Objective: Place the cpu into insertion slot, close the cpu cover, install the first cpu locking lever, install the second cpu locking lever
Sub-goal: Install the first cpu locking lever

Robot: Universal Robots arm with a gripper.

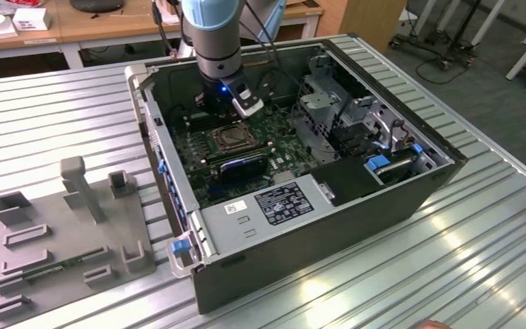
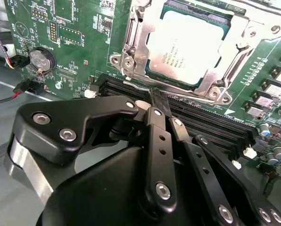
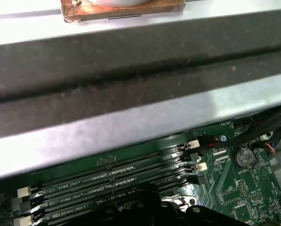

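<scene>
The gripper [image 2: 155, 96] hangs inside the open computer case [image 1: 409, 199], low over the green motherboard [image 2: 79, 28], its fingers [image 2: 158, 104] pressed together with nothing between them. In the second wrist view their tip sits over the black memory slots [image 2: 211, 125], just short of the socket's near rim.

The cpu [image 2: 189, 44] lies flat in the insertion slot [image 1: 229, 139], and the cpu cover [image 2: 135, 42] is down around it, its silvery frame bordering the chip on all sides. Whether the locking levers are latched is hard to judge from here.

In the exterior view the socket lies at about 6 o'clock from the wrist, close beneath it. The case wall [image 1: 148, 123] stands at 9 o'clock and the metal drive cage [image 1: 322, 96] at 3 o'clock, leaving a narrow well for the arm. A grey fixture tray [image 1: 71, 240] rests on the slatted table [image 1: 482, 274], well apart from the case at 8 o'clock
</scene>
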